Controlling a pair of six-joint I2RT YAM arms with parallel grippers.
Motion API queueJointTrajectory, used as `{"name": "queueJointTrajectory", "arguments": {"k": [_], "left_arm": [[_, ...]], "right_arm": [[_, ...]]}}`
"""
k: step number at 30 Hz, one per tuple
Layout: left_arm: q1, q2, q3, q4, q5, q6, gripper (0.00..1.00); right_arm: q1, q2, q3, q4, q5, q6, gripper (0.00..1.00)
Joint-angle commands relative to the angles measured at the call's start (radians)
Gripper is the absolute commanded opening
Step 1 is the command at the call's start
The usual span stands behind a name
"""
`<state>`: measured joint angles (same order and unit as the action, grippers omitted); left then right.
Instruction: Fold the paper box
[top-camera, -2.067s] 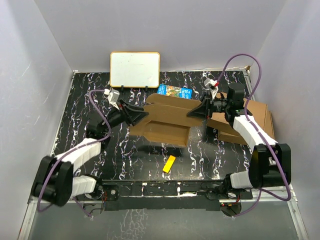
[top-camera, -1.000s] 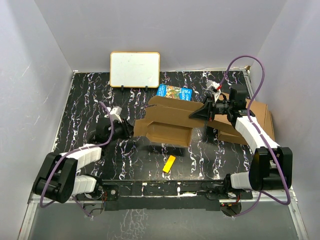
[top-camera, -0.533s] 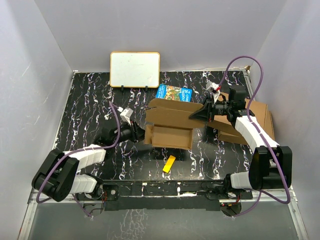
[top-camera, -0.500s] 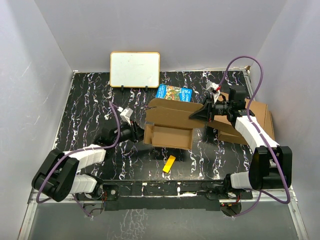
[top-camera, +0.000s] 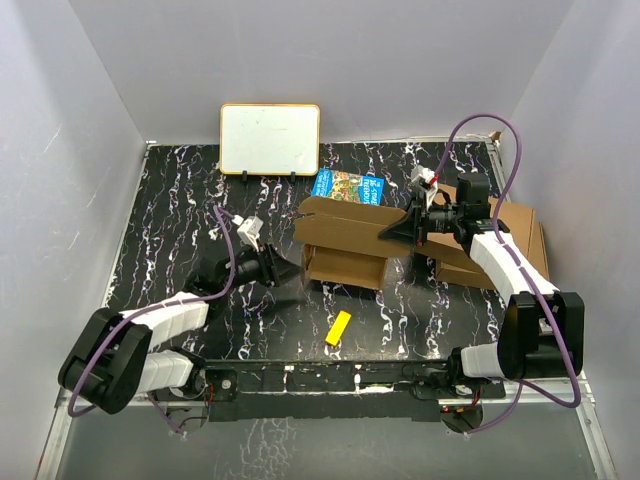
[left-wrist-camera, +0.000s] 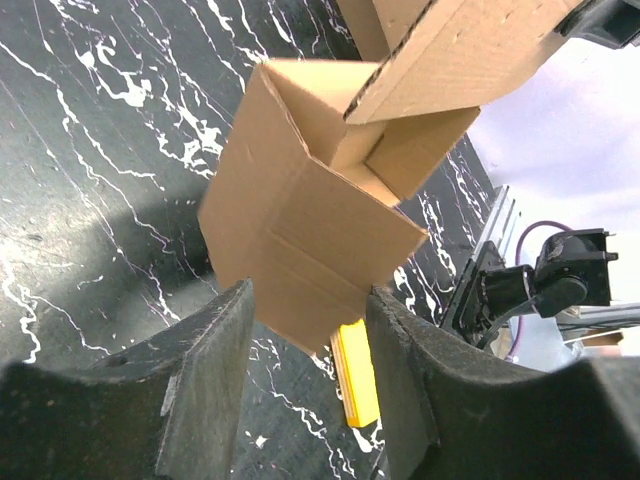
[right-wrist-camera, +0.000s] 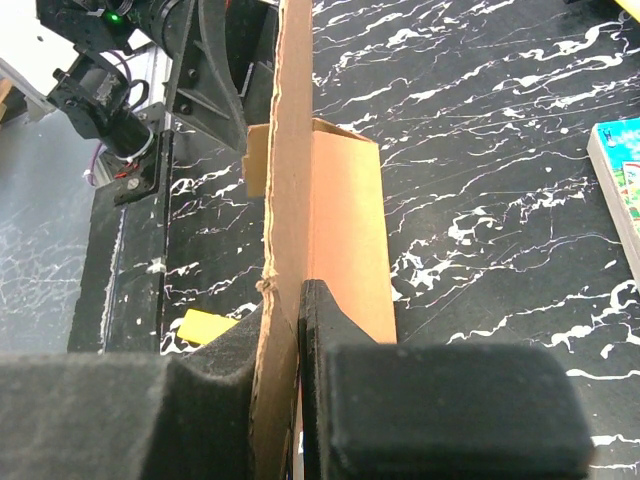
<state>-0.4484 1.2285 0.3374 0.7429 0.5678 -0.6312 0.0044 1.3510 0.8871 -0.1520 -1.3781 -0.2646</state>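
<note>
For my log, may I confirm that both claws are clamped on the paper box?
Not quite: only the right claw is clamped on the paper box. The left wrist view shows the left claw open and short of the box.

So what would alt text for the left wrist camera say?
A half-folded brown paper box fills the middle, over a black white-veined table, just beyond two open black fingers. A yellow block lies on the table near its lower corner.
</note>
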Motion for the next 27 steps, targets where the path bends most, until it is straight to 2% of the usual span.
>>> {"name": "queueJointTrajectory", "arguments": {"k": [1, 8, 16, 24, 27], "left_arm": [[-0.011, 0.015, -0.016, 0.049, 0.040, -0.032, 0.48], [-0.026, 0.093, 0.011, 0.048, 0.024, -0.015, 0.49], [-0.026, 0.058, 0.028, 0.008, -0.018, 0.051, 0.48], [-0.025, 0.026, 0.050, -0.001, -0.102, 0.143, 0.58], [-0.025, 0.040, 0.063, 0.019, -0.099, 0.180, 0.59]], "right_arm": [[-0.001, 0.007, 0.019, 0.028, -0.010, -0.044, 0.08], [-0.002, 0.012, 0.016, 0.028, -0.011, -0.045, 0.08], [-0.002, 0.017, 0.018, 0.021, -0.016, -0.051, 0.08], [-0.001, 0.018, 0.017, 0.019, -0.024, -0.053, 0.08], [-0.001, 0.021, 0.017, 0.019, -0.028, -0.052, 0.08]]}}
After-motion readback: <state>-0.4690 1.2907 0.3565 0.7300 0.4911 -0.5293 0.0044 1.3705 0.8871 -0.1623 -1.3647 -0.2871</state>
